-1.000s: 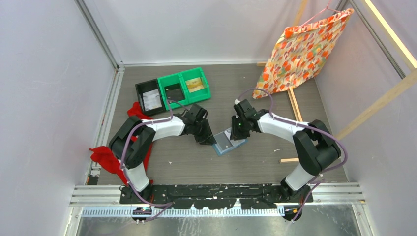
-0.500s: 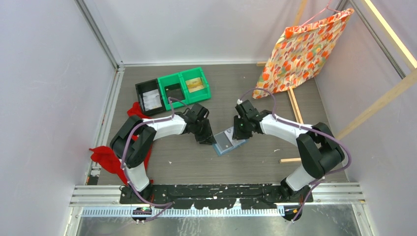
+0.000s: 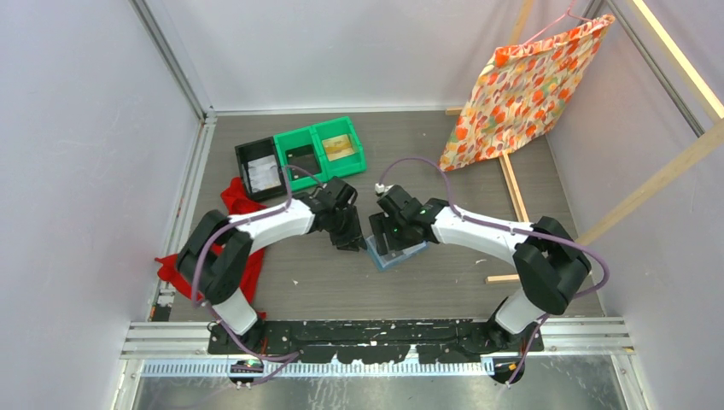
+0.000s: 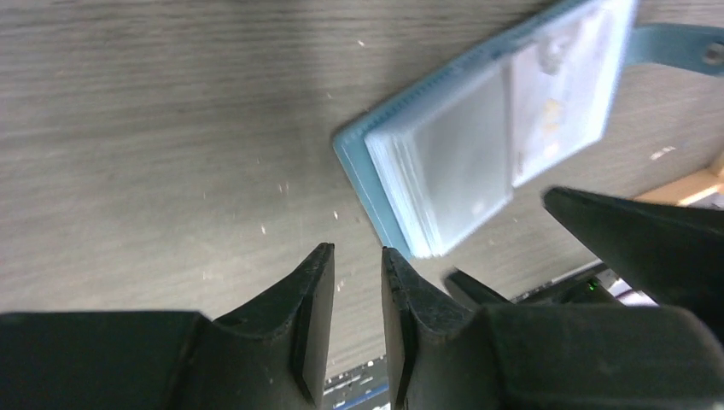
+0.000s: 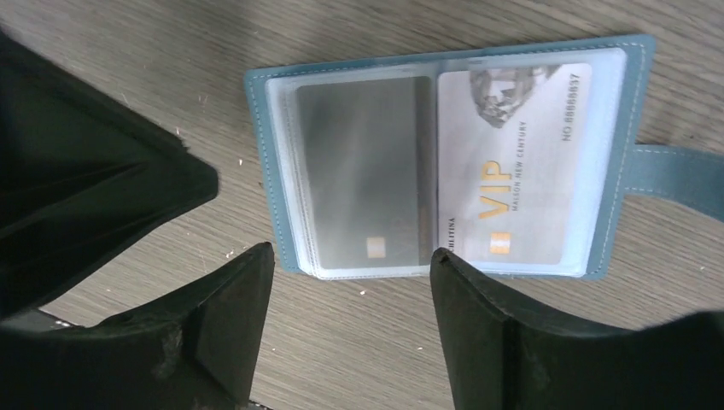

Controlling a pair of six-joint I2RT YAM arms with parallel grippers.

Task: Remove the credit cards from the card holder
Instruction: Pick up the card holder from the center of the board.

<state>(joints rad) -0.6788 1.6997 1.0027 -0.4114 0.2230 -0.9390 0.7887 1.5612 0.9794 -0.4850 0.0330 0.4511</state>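
At table centre, the card holder (image 5: 444, 154) is lying open with 2 credit cards (image 5: 363, 171) being kept sleeved; none are out. Above it, the right gripper (image 5: 350, 299) is spread wide; the left gripper (image 4: 357, 282), beside it, is nearly closed on nothing.

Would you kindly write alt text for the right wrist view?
An open light-blue card holder lies flat on the wooden table, showing a dark grey card and a pale VIP card in clear sleeves. The right gripper hovers open just above its near edge.
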